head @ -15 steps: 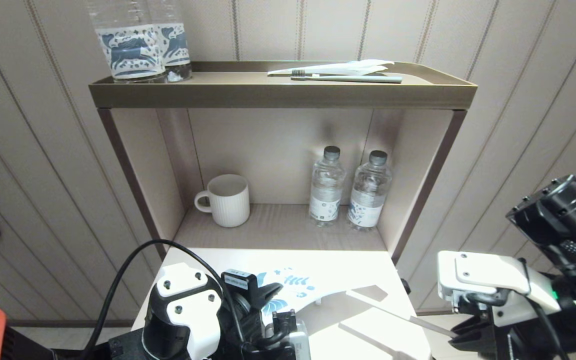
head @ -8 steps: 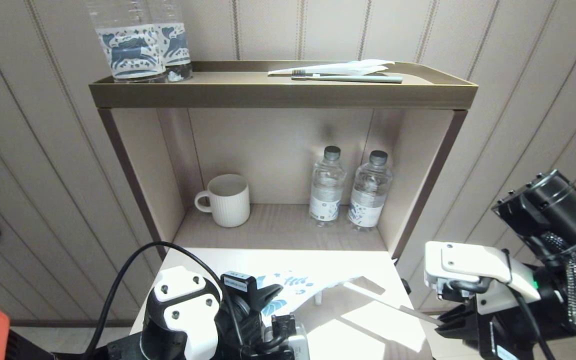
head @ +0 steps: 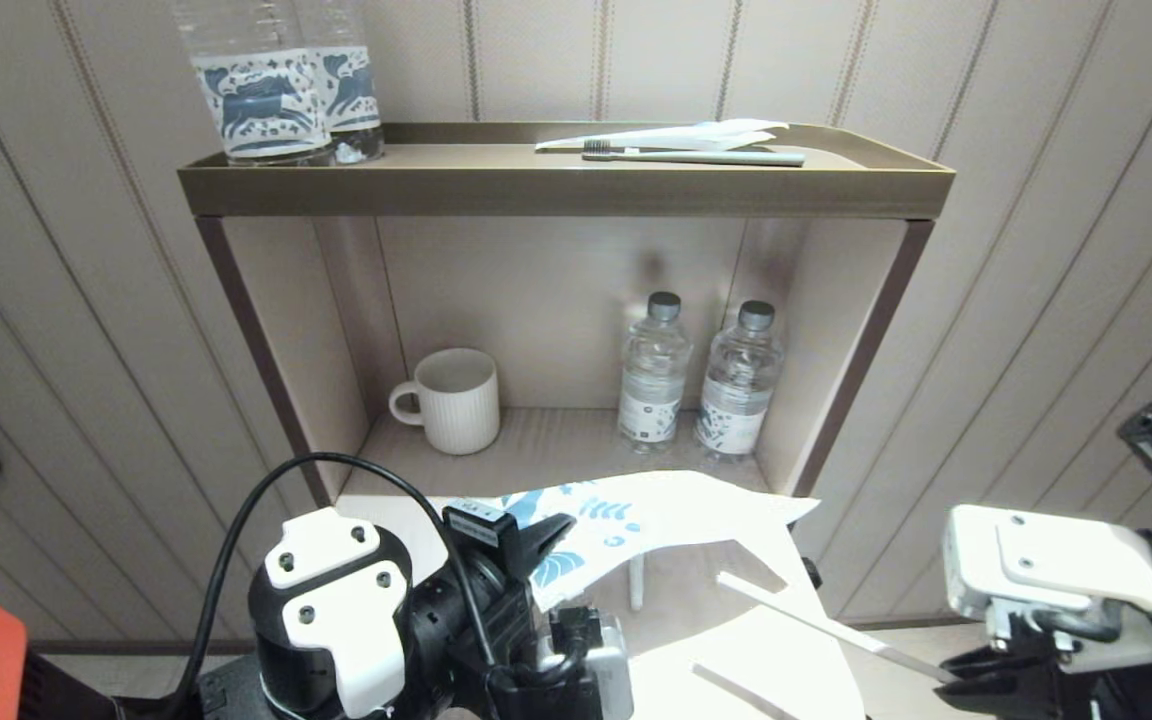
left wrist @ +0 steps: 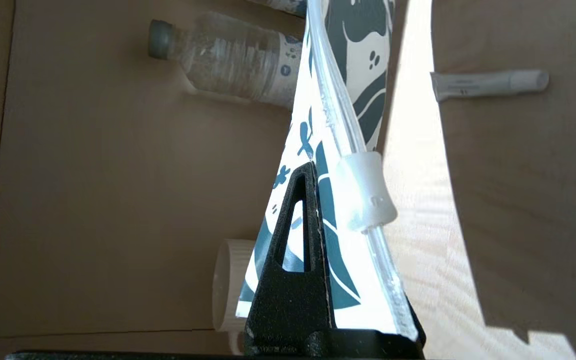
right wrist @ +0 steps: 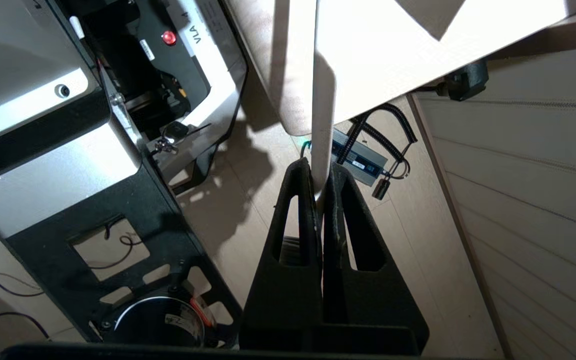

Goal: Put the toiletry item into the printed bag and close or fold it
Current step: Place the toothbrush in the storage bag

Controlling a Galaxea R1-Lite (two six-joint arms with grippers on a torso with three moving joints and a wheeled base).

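My left gripper (head: 544, 540) (left wrist: 318, 172), low at the left, is shut on one end of the printed bag (head: 656, 510) (left wrist: 340, 240). The white pouch with dark blue print hangs lifted above the table and stretches out to the right. Its clear zip strip with a white slider (left wrist: 365, 192) runs along one edge. My right gripper (head: 956, 682) (right wrist: 322, 170), low at the right off the table's edge, is shut on the handle end of the slim white toothbrush (head: 816, 625) (right wrist: 324, 100). The brush points up-left, its tip below the bag's far end and apart from it.
A small white tube (head: 636, 585) (left wrist: 488, 84) lies on the pale table (head: 681, 625) under the bag. The shelf behind holds a white cup (head: 456, 400) and two water bottles (head: 653, 375). The top tray (head: 556, 190) carries horse-label bottles (head: 276, 90), a grey-green toothbrush (head: 696, 157) and a white wrapper (head: 686, 135).
My left gripper has raised the printed bag off the table, so it now hangs spread to the right. My right gripper has drawn back to the right and lower with the toothbrush.
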